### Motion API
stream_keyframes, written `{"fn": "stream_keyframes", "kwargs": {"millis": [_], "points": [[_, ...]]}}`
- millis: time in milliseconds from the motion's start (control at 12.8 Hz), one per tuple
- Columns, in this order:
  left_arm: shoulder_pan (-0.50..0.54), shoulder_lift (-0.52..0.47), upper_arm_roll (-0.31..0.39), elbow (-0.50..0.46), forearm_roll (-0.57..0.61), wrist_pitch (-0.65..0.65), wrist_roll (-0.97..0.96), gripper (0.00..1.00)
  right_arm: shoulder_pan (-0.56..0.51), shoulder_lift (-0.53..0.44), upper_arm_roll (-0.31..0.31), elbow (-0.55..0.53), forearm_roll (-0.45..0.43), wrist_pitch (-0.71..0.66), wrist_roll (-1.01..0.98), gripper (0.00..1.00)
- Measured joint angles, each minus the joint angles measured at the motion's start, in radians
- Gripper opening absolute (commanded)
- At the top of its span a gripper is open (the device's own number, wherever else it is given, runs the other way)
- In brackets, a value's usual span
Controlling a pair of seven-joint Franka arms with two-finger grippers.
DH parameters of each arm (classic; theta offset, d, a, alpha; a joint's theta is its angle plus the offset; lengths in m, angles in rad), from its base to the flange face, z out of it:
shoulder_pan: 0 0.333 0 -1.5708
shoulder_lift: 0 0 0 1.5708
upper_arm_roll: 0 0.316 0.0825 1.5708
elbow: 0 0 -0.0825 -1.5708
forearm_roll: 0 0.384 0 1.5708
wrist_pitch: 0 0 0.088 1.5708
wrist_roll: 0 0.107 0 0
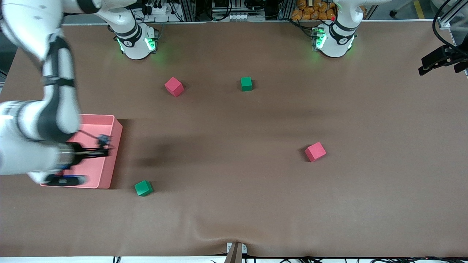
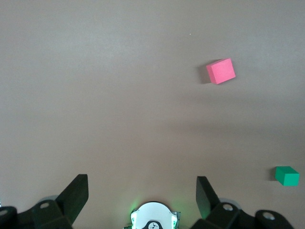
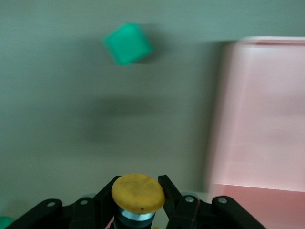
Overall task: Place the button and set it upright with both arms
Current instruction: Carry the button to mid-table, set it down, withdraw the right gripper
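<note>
item: small push-button switch with round orange-yellow cap and dark body, the button [image 3: 138, 193]; location: clamped between the fingers of the right gripper [image 1: 106, 148], cap facing the right wrist camera, held in the air over the shallow pink plastic tray [image 1: 109, 120] at the right arm's end of the brown cloth-covered table [image 1: 234, 204];
right gripper: closed tight on the button;
left gripper [image 2: 143, 193]: fingers spread fully, nothing between them; arm waits, raised over bare table near its own base;
other stock: two red foam cubes [image 1: 174, 86] [image 1: 315, 151]; two green foam cubes [image 1: 246, 84] [image 1: 143, 188]; all loose on the table, well apart;
handling note, as judgement: the step in hand looks like carrying the button clear of the tray; keep the grip firm on the body rather than the cap; steer wide of the green cube just beside the tray; set it down on open cloth between the arms, where the left gripper can reach to steady it;
markings: no readable brand, label or writing.
</note>
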Motion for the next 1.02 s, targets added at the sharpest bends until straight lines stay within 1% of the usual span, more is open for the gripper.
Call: {"fn": "stream_keyframes", "kwargs": {"millis": [157,235,313,470,548,705,783,940,1018], "points": [[0.0,0.001,0.0,0.0,0.0,0.0,0.0,1.0,0.093,0.032,0.096,0.0,0.002,0.152,0.16,0.0],[0.001,0.002,0.0,-0.001,0.0,0.0,0.0,1.0,0.133,0.061,0.144,-0.001,0.001,0.235,0.209,0.0],[0.001,0.003,0.0,-0.001,0.0,0.0,0.0,1.0,0.182,0.099,0.176,-0.002,0.001,0.329,0.232,0.0],[0.001,0.003,0.0,-0.001,0.0,0.0,0.0,1.0,0.298,0.194,0.194,0.005,0.001,0.503,0.276,0.0],[0.001,0.003,0.0,-0.001,0.0,0.0,0.0,1.0,0.351,0.244,0.196,0.026,0.001,0.548,0.304,0.0],[0.001,0.004,0.0,-0.001,-0.003,0.0,0.0,1.0,0.434,0.331,0.195,0.096,-0.004,0.569,0.345,0.0],[0.001,0.004,0.0,-0.001,-0.01,0.0,0.0,1.0,0.462,0.36,0.194,0.123,-0.022,0.568,0.349,0.0],[0.0,0.005,0.0,-0.001,-0.023,0.002,0.0,1.0,0.496,0.392,0.195,0.145,-0.079,0.567,0.356,0.0],[0.0,0.006,0.0,-0.001,-0.024,0.006,0.0,1.0,0.506,0.406,0.195,0.147,-0.093,0.571,0.356,0.0]]}}
